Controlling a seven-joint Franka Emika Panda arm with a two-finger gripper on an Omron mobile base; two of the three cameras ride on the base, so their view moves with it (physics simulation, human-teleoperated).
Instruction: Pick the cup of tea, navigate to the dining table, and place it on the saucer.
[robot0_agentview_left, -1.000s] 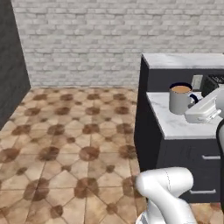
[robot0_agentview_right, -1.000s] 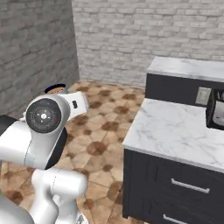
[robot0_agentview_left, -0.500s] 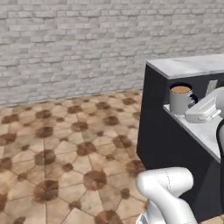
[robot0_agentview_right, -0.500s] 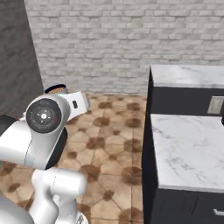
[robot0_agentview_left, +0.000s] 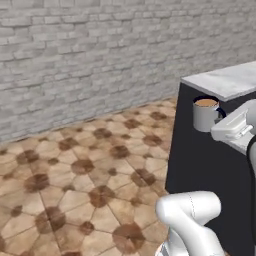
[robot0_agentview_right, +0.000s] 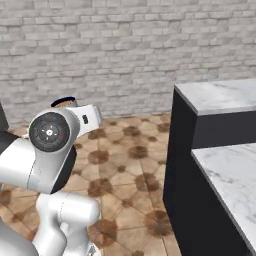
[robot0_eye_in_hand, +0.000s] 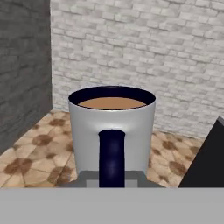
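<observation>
grey brick wall and brown tiled floor surround the small grey cylindrical mug of brown tea (robot0_agentview_left: 205, 114), held upright by its dark handle in the closed two-finger gripper (robot0_agentview_left: 226, 125); driving should be smooth, keeping it level

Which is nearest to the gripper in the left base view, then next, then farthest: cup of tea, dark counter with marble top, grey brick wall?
1. cup of tea: held by its dark handle in the shut gripper, upright, at the right of the view.
2. dark counter with marble top: just behind and below the cup.
3. grey brick wall: far across the tiled floor.
</observation>
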